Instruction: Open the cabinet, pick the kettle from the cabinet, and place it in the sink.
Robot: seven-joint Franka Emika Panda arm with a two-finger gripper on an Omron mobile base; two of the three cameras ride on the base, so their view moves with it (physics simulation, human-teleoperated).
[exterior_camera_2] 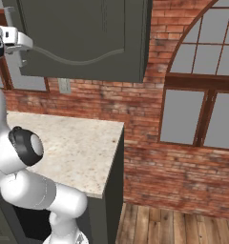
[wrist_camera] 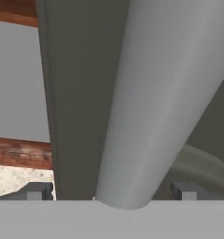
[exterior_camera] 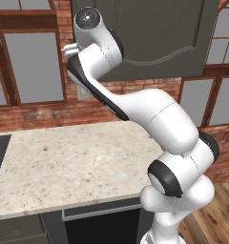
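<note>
Straddling one cabinet (exterior_camera: 150, 38) handle (wrist_camera: 151, 102), hand (wrist_camera: 111, 191) open.

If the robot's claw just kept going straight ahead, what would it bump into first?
Probably the long silver bar handle, which stands between the open gripper's fingertips, with the dark grey-green cabinet door just behind it.

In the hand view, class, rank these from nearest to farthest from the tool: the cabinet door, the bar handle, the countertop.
1. Bar handle: between the open tool's fingertips.
2. Cabinet door: just behind the handle.
3. Countertop: speckled patch, lower left, well beyond the door's edge.
</note>
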